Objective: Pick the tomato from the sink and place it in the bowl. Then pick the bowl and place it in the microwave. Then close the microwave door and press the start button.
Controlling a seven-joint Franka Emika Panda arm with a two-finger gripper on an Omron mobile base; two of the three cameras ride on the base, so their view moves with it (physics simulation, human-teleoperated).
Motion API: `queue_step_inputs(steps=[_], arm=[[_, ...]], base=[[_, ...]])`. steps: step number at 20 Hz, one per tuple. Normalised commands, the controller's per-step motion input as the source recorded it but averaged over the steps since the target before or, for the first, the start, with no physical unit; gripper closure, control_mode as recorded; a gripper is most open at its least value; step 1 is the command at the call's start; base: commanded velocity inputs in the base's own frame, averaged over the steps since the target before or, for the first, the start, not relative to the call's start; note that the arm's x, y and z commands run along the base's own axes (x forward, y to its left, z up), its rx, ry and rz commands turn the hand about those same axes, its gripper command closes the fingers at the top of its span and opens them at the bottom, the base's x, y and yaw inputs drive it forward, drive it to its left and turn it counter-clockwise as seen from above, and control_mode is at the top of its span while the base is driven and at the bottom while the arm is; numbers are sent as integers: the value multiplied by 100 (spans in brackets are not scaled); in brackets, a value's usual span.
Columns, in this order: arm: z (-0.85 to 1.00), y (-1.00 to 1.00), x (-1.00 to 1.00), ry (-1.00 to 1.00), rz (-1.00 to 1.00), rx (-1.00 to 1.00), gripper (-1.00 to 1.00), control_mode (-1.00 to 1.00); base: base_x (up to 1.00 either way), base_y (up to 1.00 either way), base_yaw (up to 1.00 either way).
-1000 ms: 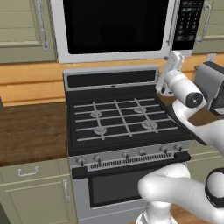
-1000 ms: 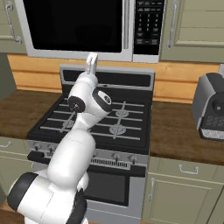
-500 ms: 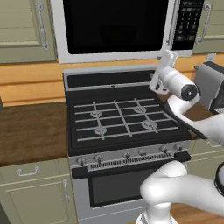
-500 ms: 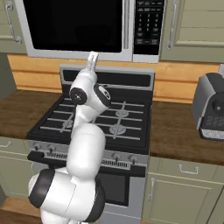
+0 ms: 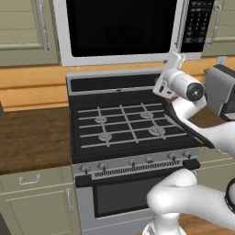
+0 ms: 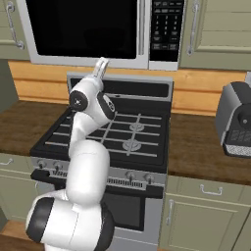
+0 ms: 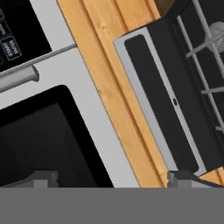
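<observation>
A: So, what is seen nearest the lens?

B: At the bottom of both base views the white arm [image 6: 83,162] is seen rising over the stove [image 5: 124,124], whose grey grates and four burners are spread across the middle of the frame. A row of knobs [image 5: 133,161] is set along the stove's front edge, and the oven door [image 5: 119,195] is shown below it.

A: And the gripper?

B: The gripper [image 5: 173,58] is held up at the upper right of the left base view, just under the lower edge of the microwave [image 5: 124,27]. In the right base view the gripper is found at upper centre, against the same edge. Its two fingertips [image 7: 41,178] are placed well apart at the bottom of the hand view, so the jaws are spread wide and nothing is held between them.

A: Where is the microwave door?

B: The microwave door [image 6: 81,27] is shown shut, its dark glass filling the top of both base views; the bar handle [image 7: 17,78] and the keypad [image 6: 166,27] are set at its right side. Behind the stove a wooden wall strip [image 7: 109,96] is crossed diagonally in the hand view. A grey appliance [image 6: 238,122] is stood on the counter at the right edge.
</observation>
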Motion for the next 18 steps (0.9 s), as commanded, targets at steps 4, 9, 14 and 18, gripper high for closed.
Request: queue_step_inputs(steps=[4,9,14,18], arm=[[100,-75,-52,12,-7,41,-100,-100],[90,-83,-52,27,-3,47,-100,-100],[-6,-82,-5,44,-1,72,-100,-100],[-1,-42,0,14,-13,100,-100,-100]], base=[[0,0,0],[0,0,0],[0,0,0],[0,0,0]])
